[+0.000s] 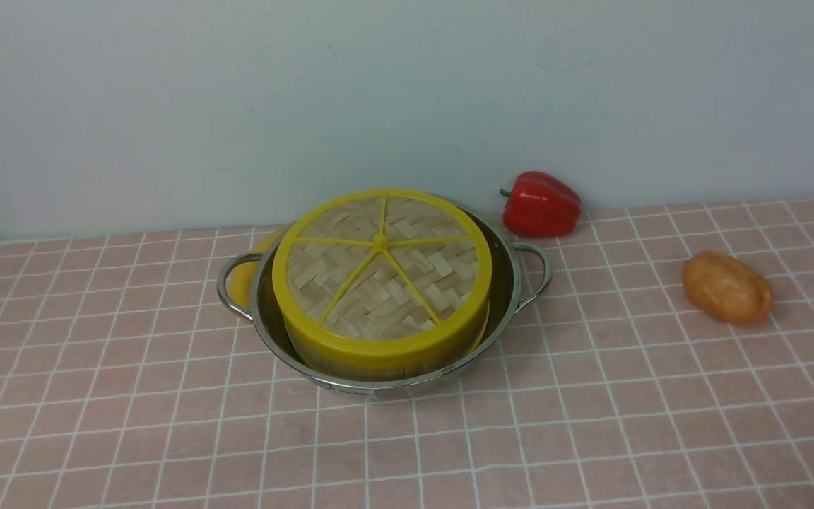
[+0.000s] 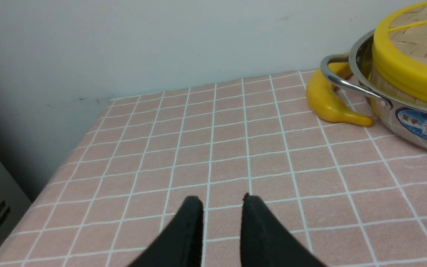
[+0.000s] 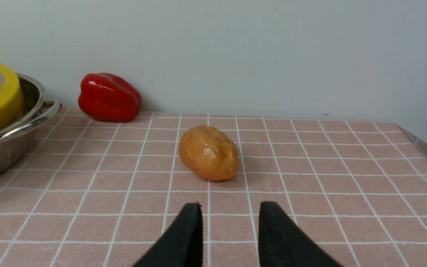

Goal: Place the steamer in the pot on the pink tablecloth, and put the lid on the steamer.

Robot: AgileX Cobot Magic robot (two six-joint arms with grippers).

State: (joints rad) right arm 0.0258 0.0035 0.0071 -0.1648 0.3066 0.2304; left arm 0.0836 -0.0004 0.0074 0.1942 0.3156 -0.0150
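The shiny pot [image 1: 513, 283] stands on the pink tablecloth [image 1: 591, 424] with the bamboo steamer [image 1: 350, 367] inside it. The woven lid [image 1: 381, 272] with yellow rim and spokes rests on the steamer. Neither arm shows in the front view. In the left wrist view my left gripper [image 2: 221, 202] hangs open over bare cloth, well apart from the pot [image 2: 402, 122] and lid [image 2: 410, 70], nothing between its fingers. In the right wrist view my right gripper [image 3: 229, 209] is open and empty over the cloth, away from the pot [image 3: 9, 141].
A yellow banana [image 2: 328, 104] lies against the pot's left handle. A red pepper [image 1: 541, 203] sits by the back wall and a brown potato [image 1: 726, 288] lies right of the pot, just ahead of the right gripper [image 3: 208, 152]. The cloth's left edge [image 2: 61, 163] drops off.
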